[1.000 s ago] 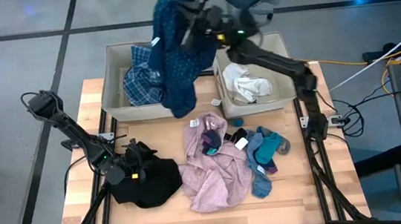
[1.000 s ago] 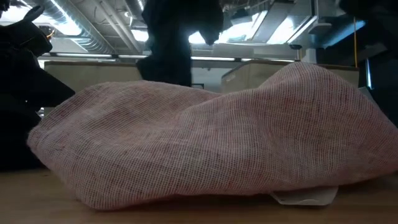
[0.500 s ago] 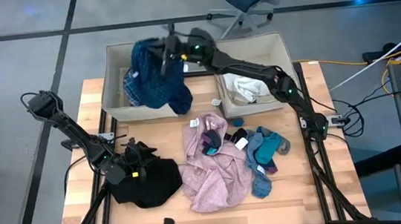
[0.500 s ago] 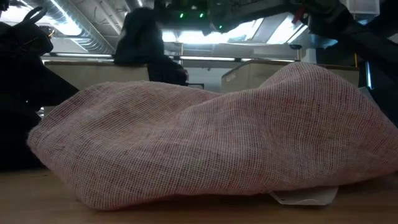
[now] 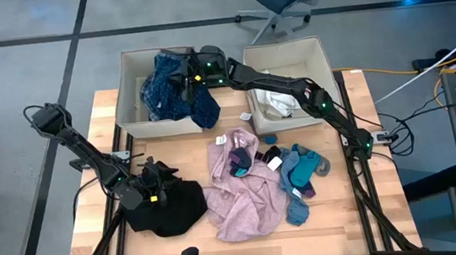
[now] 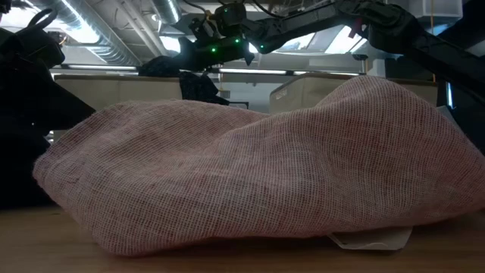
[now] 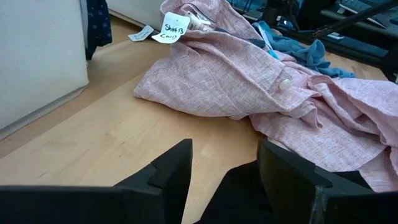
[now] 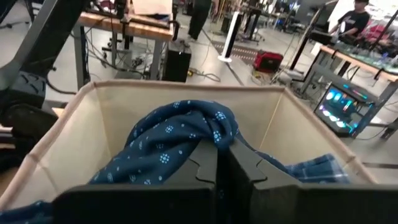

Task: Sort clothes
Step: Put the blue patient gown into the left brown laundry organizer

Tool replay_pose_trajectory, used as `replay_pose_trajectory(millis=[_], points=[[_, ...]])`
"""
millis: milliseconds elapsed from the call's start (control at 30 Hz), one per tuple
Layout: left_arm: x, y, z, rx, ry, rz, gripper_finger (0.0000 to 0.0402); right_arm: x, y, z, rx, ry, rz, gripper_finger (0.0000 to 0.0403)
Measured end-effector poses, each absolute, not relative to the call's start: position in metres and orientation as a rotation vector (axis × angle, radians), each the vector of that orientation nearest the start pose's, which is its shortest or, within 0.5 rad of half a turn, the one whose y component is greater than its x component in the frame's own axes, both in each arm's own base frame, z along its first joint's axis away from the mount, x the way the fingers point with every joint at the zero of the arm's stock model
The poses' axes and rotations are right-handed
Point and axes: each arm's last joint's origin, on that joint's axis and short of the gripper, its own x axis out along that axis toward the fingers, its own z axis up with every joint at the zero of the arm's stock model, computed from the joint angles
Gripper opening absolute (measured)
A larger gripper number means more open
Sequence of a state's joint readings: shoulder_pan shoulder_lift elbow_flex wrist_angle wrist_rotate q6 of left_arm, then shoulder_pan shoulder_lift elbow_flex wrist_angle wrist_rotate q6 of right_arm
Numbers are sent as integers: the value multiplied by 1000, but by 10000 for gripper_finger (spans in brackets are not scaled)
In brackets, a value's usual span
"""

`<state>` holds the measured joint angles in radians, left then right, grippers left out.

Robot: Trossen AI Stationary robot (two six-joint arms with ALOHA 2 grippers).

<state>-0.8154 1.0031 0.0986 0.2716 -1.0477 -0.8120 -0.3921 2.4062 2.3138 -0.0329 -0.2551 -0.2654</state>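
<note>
clothes (image 5: 251, 189) lay heaped on the surface near the left bin (image 5: 130, 87); above that bin the right hand (image 5: 193, 73) pinched a navy dotted piece (image 8: 180, 146) tight, likely lowering it inside. the left hand (image 7: 224, 168) gaped over a black garment (image 5: 173, 208).

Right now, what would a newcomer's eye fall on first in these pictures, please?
Probably the right gripper, shut on the navy dotted garment and reaching into the left beige fabric bin, where the garment spills over the front wall. Next, the crumpled pink shirt at the table's middle, beside the black garment under the left gripper.
</note>
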Motion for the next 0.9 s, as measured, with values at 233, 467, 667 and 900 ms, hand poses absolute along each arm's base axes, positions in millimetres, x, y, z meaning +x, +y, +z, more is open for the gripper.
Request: replay_pose_trajectory(millis=[233,467,667,900], points=[[116,-87,122,-290,257,353,172,520,-208,305,-219,146,-134,12],[116,-87,122,-291,256,353,172,522,-206,305,-222,155,-190,69],[116,-87,122,-308,260,347,172,527,-194,309,-244,127,-249,176],[116,-88,122,-316,268,335,172,529,-183,323,-258,107,-335,250]])
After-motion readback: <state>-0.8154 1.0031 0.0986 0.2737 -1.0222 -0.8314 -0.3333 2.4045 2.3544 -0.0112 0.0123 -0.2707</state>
